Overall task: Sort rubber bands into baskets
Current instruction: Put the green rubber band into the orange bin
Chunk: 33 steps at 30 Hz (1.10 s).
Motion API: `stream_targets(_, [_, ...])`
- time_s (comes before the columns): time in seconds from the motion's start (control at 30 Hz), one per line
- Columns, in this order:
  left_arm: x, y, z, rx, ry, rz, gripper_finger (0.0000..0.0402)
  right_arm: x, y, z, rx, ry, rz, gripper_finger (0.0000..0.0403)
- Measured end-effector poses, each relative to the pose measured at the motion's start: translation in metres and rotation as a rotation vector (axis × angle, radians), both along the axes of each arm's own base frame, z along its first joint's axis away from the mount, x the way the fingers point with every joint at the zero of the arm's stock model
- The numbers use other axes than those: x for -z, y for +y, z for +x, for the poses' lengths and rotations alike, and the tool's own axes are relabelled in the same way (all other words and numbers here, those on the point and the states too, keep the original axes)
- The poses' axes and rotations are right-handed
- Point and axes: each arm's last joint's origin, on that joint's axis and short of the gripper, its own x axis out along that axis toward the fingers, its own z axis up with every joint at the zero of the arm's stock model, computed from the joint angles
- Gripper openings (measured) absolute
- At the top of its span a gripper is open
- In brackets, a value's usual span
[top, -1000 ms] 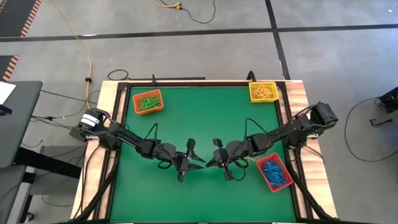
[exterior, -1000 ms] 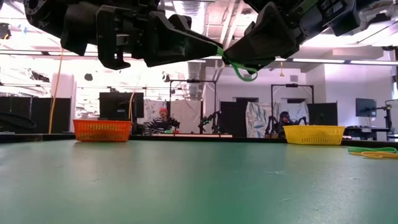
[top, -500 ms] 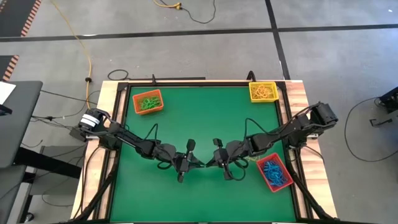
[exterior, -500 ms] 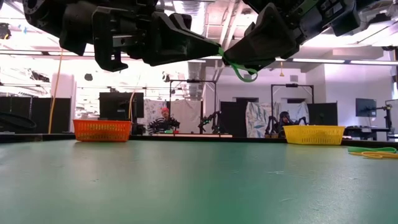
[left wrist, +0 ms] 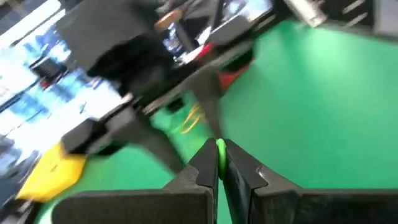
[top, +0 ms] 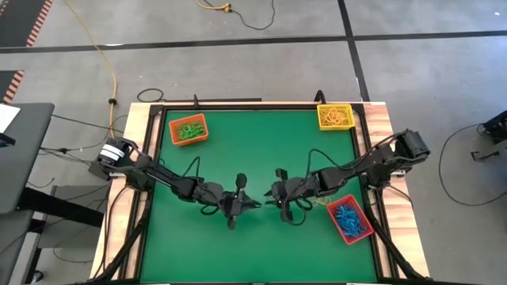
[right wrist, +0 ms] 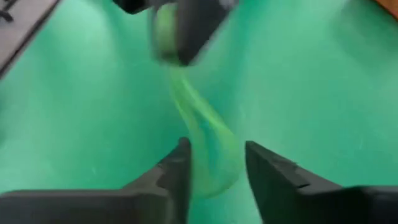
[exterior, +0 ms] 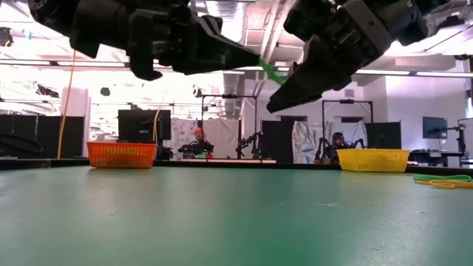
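Note:
A green rubber band (exterior: 270,71) hangs in the air above the table's middle. My left gripper (left wrist: 218,152) is shut on it. My right gripper (right wrist: 214,149) faces the left one, open. The band's free loop (right wrist: 205,134) runs between the right gripper's fingers. An orange basket (top: 188,129) with green bands sits at the far left. A yellow basket (top: 335,116) with yellow bands sits at the far right. A red basket (top: 349,220) with blue bands sits at the near right. My left gripper pinches one end of the green band (left wrist: 219,147) between its two fingertips, coming nearly level from the table's left. The rest of the band trails toward my right gripper, clear of the table. Whether my right gripper's open fingers touch the loop, I cannot tell.
A few loose green and yellow bands (exterior: 442,181) lie on the green mat beside the red basket. The table's wooden frame (top: 379,119) and cables run along both sides. Bare mat spreads below and beyond the grippers.
My left gripper has shut on the green band, which my right gripper held. My right gripper has then opened and let go, tipping its fingers downward. The loop that hung below the right gripper now trails from the left fingertips.

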Motion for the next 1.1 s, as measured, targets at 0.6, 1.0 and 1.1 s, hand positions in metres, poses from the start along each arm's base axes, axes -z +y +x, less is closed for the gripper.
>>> stream_targets(0.6, [-0.031, 0.090, -0.052, -0.770, 0.305, 0.005, 0.0000, 0.026, -0.014, -0.016, 0.155, 0.018, -0.065, 0.0255])
stream_targets(1.0, [-0.046, 0.160, -0.116, -1.253, 0.433, -0.106, 0.0000, 0.034, -0.015, -0.022, 0.141, 0.027, -0.103, 0.0255])
stream_targets(1.1, [-0.042, 0.173, -0.128, -1.335, 0.513, -0.110, 0.0000, 0.034, -0.015, -0.022, 0.140, 0.032, -0.105, 0.0255])
